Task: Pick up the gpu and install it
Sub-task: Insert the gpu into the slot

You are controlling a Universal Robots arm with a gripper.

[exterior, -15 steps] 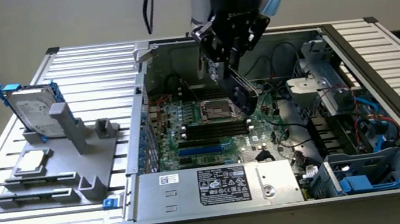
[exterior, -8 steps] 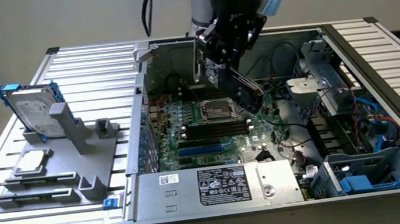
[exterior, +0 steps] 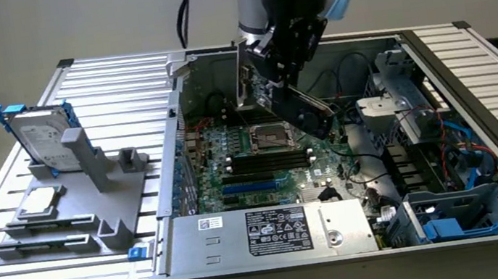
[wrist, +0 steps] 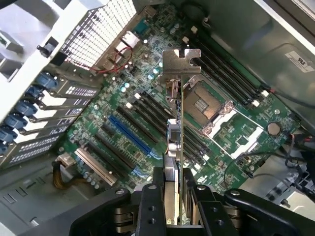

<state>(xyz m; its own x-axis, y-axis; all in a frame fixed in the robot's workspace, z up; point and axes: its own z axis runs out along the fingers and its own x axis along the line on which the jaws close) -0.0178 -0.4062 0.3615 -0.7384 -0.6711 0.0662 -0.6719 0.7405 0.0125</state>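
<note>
The gpu [exterior: 280, 95] hangs tilted inside the open computer case, above the motherboard [exterior: 235, 178]. Its component side faces the exterior view's front left. My gripper [exterior: 283, 45] is shut on its upper edge. In the wrist view the gpu [wrist: 175, 128] is edge-on, and my gripper [wrist: 175, 209] clamps it between two black fingers [wrist: 149, 209]. Its silver end bracket [wrist: 180, 61] points away from the camera. The card hovers over the CPU socket and memory slots, apart from the board.
A grey stand [exterior: 92, 205] left of the case holds a silver hard drive with blue rails [exterior: 39, 140] and a small square chip [exterior: 40, 200]. The power supply [exterior: 272, 231] is at the case front. The CPU socket [wrist: 204, 105], cables [exterior: 356, 66] and drive cage [exterior: 465, 215] crowd the interior.
</note>
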